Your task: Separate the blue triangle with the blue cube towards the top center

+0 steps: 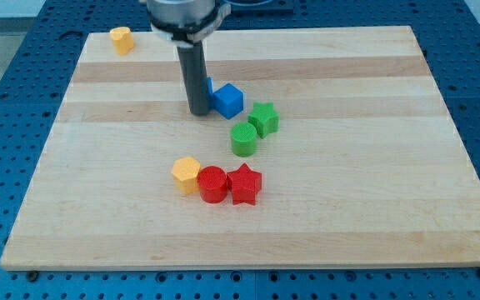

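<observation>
Standing upright on the wooden board (373,208), the dark rod comes down from the far edge of the scene; my tip (199,112) rests on the wood just left of the blue cube (228,100), touching it or nearly so; the rod is my right gripper, holding nothing. Behind the rod a sliver of a second blue block (210,85) shows at the cube's far-left side; its shape cannot be made out, most of it being hidden by the rod; whether it touches the cube I cannot tell. Both blue pieces sit a little left of board centre, in the far half. Right and nearer of the cube: a green star (263,118), and touching it on its near-left a green cylinder (244,139). Nearer still, a row of three in contact: yellow hexagonal block (186,174) at left, red cylinder (212,183) in the middle, red star (245,183) at right. Far-left corner: a lone yellow block (122,39), well apart from everything.
</observation>
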Available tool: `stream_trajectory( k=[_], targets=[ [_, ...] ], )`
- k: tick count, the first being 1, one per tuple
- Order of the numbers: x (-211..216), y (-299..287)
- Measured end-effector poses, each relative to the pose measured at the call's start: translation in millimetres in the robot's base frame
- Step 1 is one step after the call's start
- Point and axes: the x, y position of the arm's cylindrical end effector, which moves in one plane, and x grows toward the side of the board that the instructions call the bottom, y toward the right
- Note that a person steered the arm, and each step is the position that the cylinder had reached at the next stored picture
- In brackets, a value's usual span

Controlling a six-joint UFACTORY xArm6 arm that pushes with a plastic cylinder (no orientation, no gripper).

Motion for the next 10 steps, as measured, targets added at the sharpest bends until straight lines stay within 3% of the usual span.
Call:
stream_trajectory(
  k=[1, 3, 5, 8, 10],
  targets=[
    [-35, -10],
    [-46, -7],
    [-106, 17],
    [-80, 26],
    [-100, 49]
  ],
)
